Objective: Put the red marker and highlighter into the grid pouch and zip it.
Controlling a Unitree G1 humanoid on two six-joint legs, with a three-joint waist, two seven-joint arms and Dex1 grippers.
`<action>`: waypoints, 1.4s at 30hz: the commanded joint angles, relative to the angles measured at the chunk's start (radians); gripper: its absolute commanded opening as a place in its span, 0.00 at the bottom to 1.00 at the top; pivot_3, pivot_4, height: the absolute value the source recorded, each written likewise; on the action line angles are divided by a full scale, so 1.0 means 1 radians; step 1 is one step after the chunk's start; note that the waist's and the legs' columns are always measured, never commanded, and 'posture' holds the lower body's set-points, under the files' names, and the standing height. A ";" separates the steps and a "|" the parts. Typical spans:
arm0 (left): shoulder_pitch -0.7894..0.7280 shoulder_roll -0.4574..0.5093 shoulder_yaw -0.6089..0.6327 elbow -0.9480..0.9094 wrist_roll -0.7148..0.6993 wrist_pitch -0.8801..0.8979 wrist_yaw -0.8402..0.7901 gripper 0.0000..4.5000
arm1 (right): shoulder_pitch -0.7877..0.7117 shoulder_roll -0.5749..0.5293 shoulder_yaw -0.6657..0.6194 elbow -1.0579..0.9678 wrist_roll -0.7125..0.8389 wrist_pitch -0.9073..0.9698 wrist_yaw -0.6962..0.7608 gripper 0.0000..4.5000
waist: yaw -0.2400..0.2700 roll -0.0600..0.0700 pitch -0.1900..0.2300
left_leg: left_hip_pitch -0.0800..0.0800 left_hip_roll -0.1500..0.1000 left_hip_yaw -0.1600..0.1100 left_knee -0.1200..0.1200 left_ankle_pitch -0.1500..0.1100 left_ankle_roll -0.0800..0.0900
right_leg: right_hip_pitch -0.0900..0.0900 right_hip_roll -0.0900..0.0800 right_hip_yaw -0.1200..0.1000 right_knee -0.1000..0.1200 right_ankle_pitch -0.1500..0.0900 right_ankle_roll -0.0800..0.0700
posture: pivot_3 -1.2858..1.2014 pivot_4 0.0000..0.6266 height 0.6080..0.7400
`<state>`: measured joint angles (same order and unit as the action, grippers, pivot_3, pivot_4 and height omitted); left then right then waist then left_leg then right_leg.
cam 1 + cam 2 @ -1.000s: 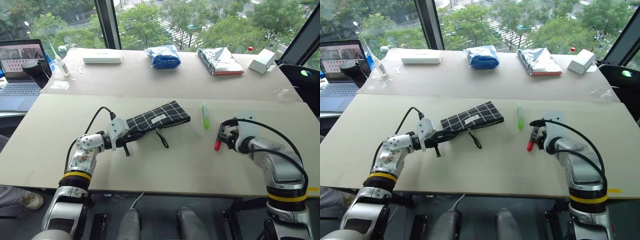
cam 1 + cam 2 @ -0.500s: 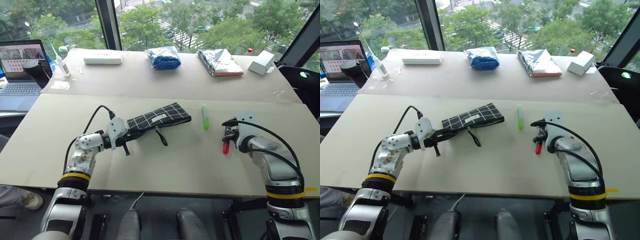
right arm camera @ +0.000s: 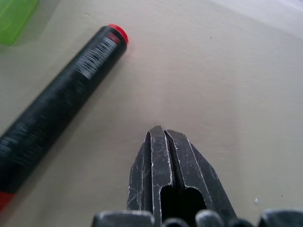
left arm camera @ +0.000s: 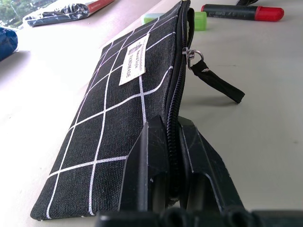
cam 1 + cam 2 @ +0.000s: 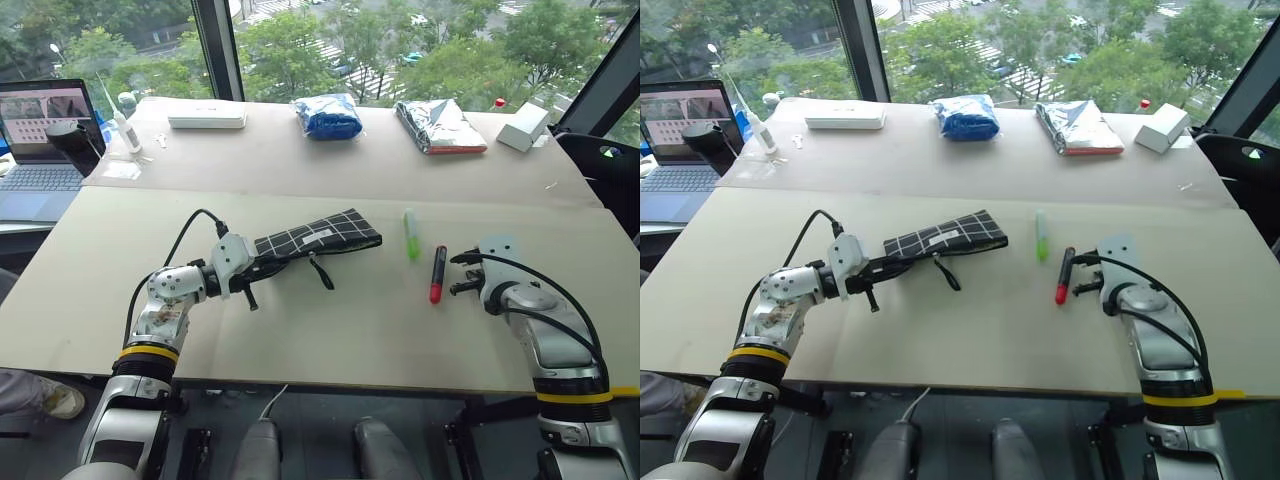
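**Marker set down beside the highlighter; right gripper empty**

A moment ago the right gripper carried the red marker; now the marker lies flat on the surface, just beside the highlighter, and the gripper sits pressed together with nothing in it, near the marker. Neither pen is in the pouch yet, so this looks like a repositioning, not progress.

The left gripper is pinching the zip edge of the grid pouch. The left wrist view shows the zip teeth and pull strap up close; the zip appears open beyond the pull, though I can't be sure. The head views give the overall layout instead.
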<state>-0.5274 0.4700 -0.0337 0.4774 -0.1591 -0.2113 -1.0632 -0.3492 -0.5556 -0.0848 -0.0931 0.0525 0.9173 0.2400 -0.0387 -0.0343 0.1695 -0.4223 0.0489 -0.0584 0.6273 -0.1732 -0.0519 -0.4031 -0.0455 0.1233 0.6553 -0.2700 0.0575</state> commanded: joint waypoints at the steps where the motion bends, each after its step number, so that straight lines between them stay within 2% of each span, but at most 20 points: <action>1: -0.017 0.004 0.008 -0.024 -0.019 0.000 -0.002 0.00 | -0.026 -0.048 -0.042 0.029 -0.029 -0.048 -0.010 0.18 | 0.001 0.000 0.000 | 0.000 0.000 0.000 0.000 0.000 0.000 | 0.000 0.000 0.000 0.000 0.000 0.000 | 0.52 0.24 1.00; 6: -0.022 0.002 0.011 -0.014 -0.022 -0.002 -0.005 0.00 | -0.103 -0.043 -0.102 -0.007 0.027 -0.030 0.004 0.57 | -0.009 0.002 0.001 | 0.000 0.000 0.000 0.000 0.000 0.000 | -0.001 0.000 0.001 0.000 0.000 0.000 | 0.52 0.24 1.00; 11: -0.029 -0.001 0.014 0.001 -0.022 -0.008 -0.006 0.00 | -0.163 0.025 -0.154 -0.104 0.181 0.156 0.081 0.95 | -0.013 0.002 0.001 | 0.000 0.000 0.000 -0.001 0.000 0.000 | -0.001 0.001 0.000 0.000 0.000 -0.001 | 0.52 0.24 1.00; 15: -0.029 -0.001 0.016 0.004 -0.024 -0.011 -0.005 0.00 | -0.155 0.019 -0.133 -0.191 0.241 0.275 0.117 0.95 | -0.008 0.002 0.001 | -0.001 0.000 0.000 -0.001 0.000 0.000 | -0.002 0.000 0.000 0.000 0.001 -0.001 | 0.52 0.24 1.00; 20: -0.018 0.002 0.021 -0.004 -0.025 -0.010 -0.006 0.00 | -0.109 0.010 -0.124 -0.236 0.230 0.312 0.089 0.95 | -0.002 0.002 0.001 | -0.002 0.000 0.000 -0.001 0.000 0.000 | -0.001 0.000 0.000 0.000 0.000 -0.001 | 0.52 0.24 1.00; 42: -0.018 0.009 0.024 -0.012 -0.026 -0.002 -0.013 0.00 | 0.012 0.053 -0.054 -0.180 0.134 0.208 -0.020 0.95 | -0.007 0.002 0.001 | -0.001 0.000 0.000 -0.001 0.000 0.000 | -0.002 0.000 0.001 0.000 0.000 0.000 | 0.52 0.24 1.00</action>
<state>-0.5379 0.4677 -0.0233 0.4904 -0.1611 -0.2117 -1.0745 -0.3430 -0.5055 -0.1298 -0.2802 0.2081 1.1460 0.2401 -0.0453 -0.0320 0.1710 -0.4235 0.0489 -0.0586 0.6265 -0.1732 -0.0519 -0.4050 -0.0451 0.1238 0.6555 -0.2699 0.0572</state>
